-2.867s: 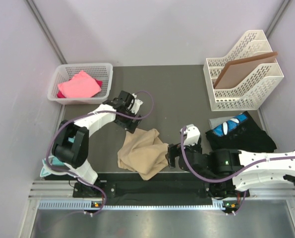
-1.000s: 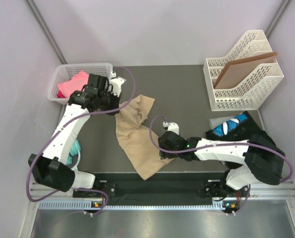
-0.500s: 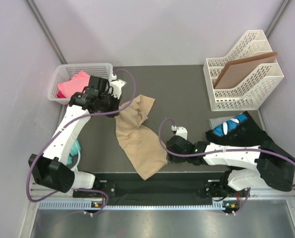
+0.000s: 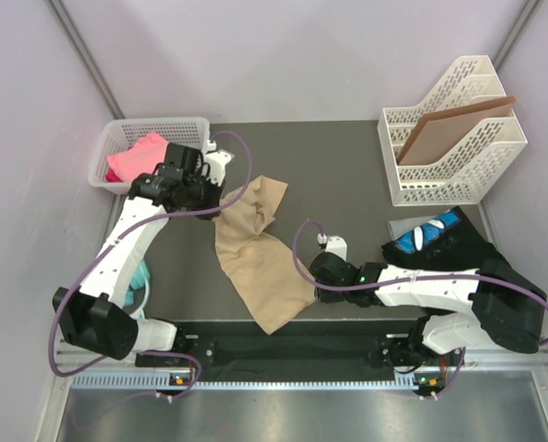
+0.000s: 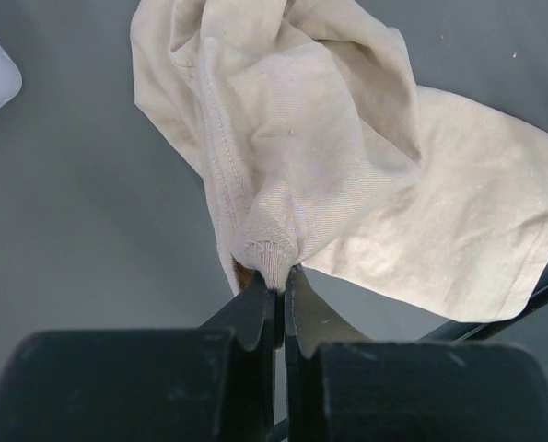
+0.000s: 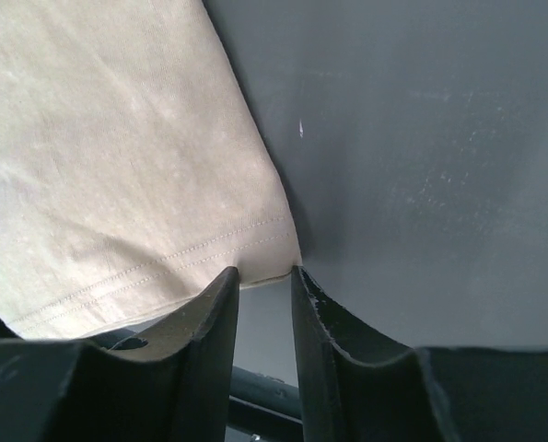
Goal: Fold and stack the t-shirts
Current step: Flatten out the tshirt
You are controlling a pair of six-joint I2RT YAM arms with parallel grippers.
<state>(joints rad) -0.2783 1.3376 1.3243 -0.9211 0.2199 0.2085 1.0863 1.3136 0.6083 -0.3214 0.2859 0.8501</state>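
A tan t-shirt (image 4: pixel 255 249) lies stretched and partly crumpled on the dark table, running from upper left to the near edge. My left gripper (image 4: pixel 209 201) is shut on a bunched piece of its upper end (image 5: pixel 272 249), and its jaws (image 5: pixel 281 281) meet on the cloth. At the shirt's lower right corner, my right gripper (image 4: pixel 312 282) stands narrowly open, and the stitched hem corner (image 6: pixel 264 262) sits right at its fingertips (image 6: pixel 227 276). A pink t-shirt (image 4: pixel 145 155) is in the basket. Black (image 4: pixel 462 253) and blue (image 4: pixel 425 232) t-shirts lie at the right.
A white basket (image 4: pixel 154 122) stands at the back left. A white file rack (image 4: pixel 458 175) with a flat brown board (image 4: pixel 453 124) stands at the back right. A teal object (image 4: pixel 141 276) sits by the left arm. The table's front rail (image 4: pixel 283 350) runs just below the shirt.
My right gripper came down to the shirt's lower right hem corner and its jaws narrowed. The left gripper closed on the upper end and rose.
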